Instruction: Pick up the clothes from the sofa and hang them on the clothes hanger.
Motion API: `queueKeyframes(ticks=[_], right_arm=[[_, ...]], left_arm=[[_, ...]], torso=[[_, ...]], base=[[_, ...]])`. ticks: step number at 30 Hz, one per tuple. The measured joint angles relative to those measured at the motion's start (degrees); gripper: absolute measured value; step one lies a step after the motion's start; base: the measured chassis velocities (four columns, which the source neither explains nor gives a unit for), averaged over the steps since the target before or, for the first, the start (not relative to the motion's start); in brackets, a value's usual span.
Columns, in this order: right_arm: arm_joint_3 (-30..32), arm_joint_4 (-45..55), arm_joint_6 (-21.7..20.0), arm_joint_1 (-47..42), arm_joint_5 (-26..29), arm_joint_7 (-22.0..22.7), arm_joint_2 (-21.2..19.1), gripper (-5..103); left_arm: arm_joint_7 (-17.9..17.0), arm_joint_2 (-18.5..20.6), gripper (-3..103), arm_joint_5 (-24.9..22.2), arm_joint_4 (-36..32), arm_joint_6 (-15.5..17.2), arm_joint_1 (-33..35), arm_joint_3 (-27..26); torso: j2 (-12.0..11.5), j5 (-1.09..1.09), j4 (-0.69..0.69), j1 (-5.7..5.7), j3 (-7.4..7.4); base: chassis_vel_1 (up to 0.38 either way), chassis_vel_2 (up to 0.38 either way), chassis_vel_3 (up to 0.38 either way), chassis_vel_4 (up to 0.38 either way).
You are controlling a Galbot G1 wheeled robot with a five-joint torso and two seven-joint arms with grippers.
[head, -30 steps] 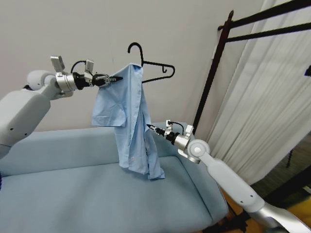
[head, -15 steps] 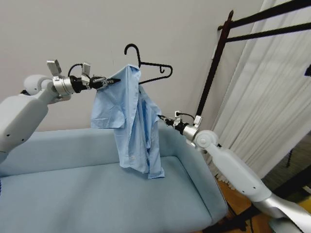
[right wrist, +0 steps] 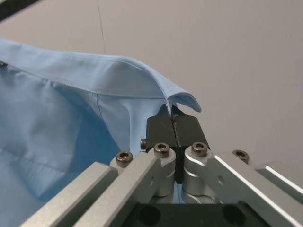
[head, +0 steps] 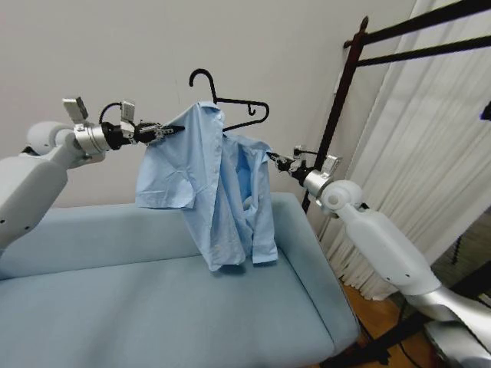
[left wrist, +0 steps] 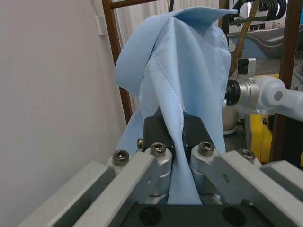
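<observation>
Left gripper point(head: 163, 131) pinched tight on shirt point(head: 222, 192) near the shoulder. Right gripper point(head: 276, 159) clamped on the collar edge. Shirt spread between both, dangling above sofa point(head: 115, 307). Hanger point(head: 244, 101) carries the shoulder beside left gripper; other side looks not yet on. Likely light, limp, slippery: grip at seams or collar.
</observation>
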Motion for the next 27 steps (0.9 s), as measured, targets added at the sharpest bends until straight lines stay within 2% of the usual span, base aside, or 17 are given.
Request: queueKeyframes(ticks=[6, 16, 27], right_arm=[[-0.68, -1.41, 0.18, 3.36, -0.83, -0.27, -0.7, 0], [-2.31, -1.88, 0.13, 7.59, -2.66, -1.55, -1.7, 0], [-2.81, -2.45, 1.95, 9.21, -9.47, -4.35, -1.23, 0]], left_arm=[[0.22, 1.09, 2, 0.75, -1.86, -0.02, 1.65, -0.17], [0.01, 0.54, 2, 2.2, -2.94, -0.01, 2.99, 0.25], [-1.93, -0.61, 2, 3.5, -3.23, 0.41, 4.94, 0.29]], torso=[[0.0, 0.0, 0.0, 0.0, 0.0], [0.0, 0.0, -0.01, 0.0, 0.0], [0.0, 0.0, 0.0, 0.0, 0.0]], base=[[0.0, 0.0, 0.0, 0.0], [0.0, 0.0, 0.0, 0.0], [0.0, 0.0, 0.0, 0.0]])
